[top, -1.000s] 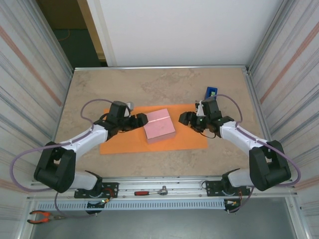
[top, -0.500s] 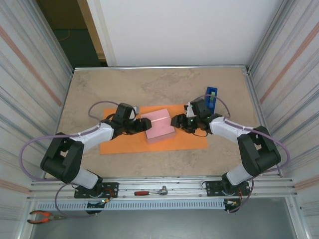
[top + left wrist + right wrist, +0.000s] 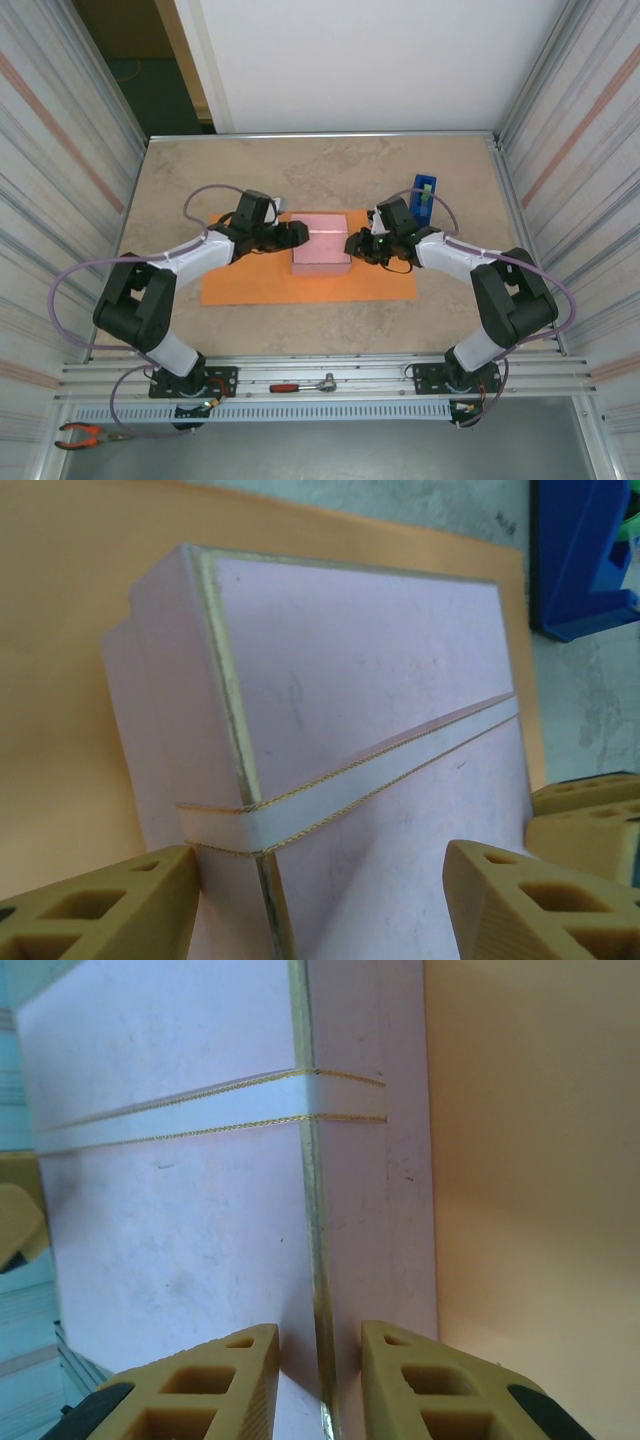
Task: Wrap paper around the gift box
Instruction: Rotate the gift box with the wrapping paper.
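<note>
While left end effector [image 3: 320,858] straddles gift box [image 3: 320,243] unclenched, right end effector [image 3: 318,1332] sits nearly clenched at its edge, grip unclear. Both should square it on paper [image 3: 250,286]

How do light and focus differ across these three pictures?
Top external: even light, sharp throughout, no harsh shadows around the gift box. Left wrist: box crisp at centre, the blue tape dispenser in the corner soft. Right wrist: the orange paper washes out to pale peach.

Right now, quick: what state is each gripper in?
Left gripper: open, jaws wide astride a corner of the gift box.
Right gripper: jaws narrow astride the gift box's edge; whether it grips cannot be told.
</note>
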